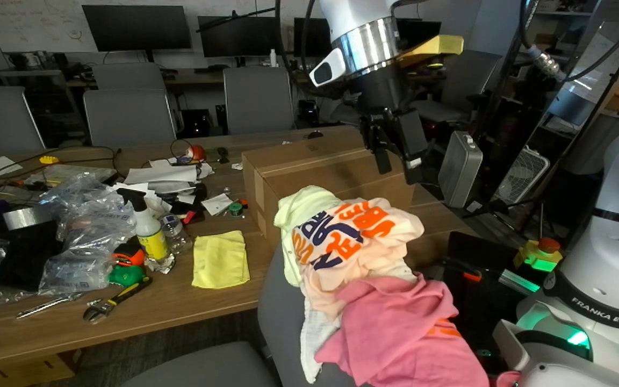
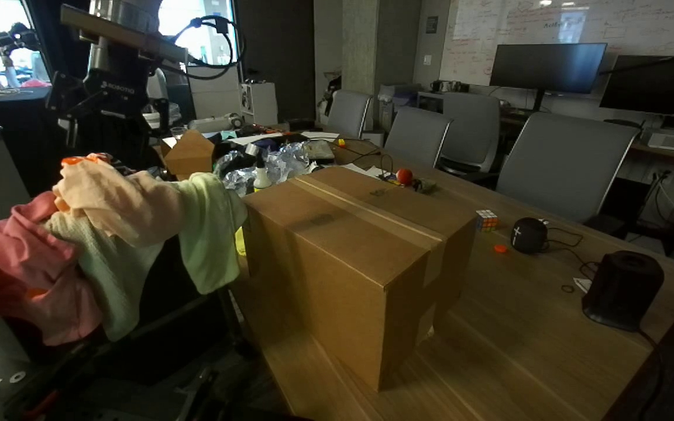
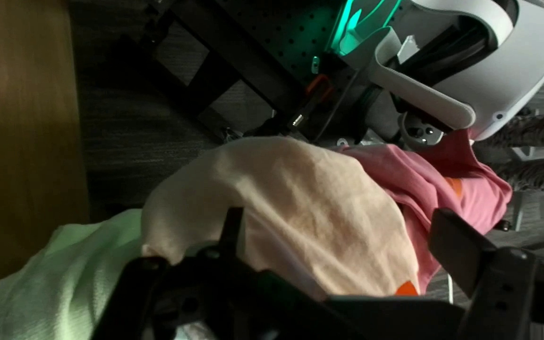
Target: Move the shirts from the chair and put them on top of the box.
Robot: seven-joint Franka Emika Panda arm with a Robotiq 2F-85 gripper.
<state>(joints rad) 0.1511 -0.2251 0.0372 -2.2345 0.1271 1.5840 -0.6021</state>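
We find the shirts [image 1: 355, 252] draped over the back of the chair [image 1: 280, 317]: the peach shirt [image 3: 281, 203] and the pink shirt [image 1: 401, 333] bunched together, and a pale green garment [image 2: 211, 234] hanging at the end nearest the box [image 2: 325, 292], which stands on the surface [image 2: 501, 327]. The pincer [image 3: 343, 233] is above the shirts, spread wide, and holds nothing.

We expect each shirt to be light, limp and hard to damage. Once lifted, it will probably sag and trail, and a lower layer may come up with it. We advise pinching a raised fold near the middle of the peach shirt, deep enough to trap several thicknesses; its smooth outer curve offers less to grip.

In an exterior view we see large lettering [image 1: 344, 247] on the peach shirt; the wrist view gives mostly plain fabric and an orange patch [image 3: 408, 288], but it alone shows folds lined up between the fingers [image 3: 458, 245]. In an exterior view we see the box's full taped top [image 2: 360, 228] and the long drop of the pale green garment; in the wrist view we can make out no part of the box.
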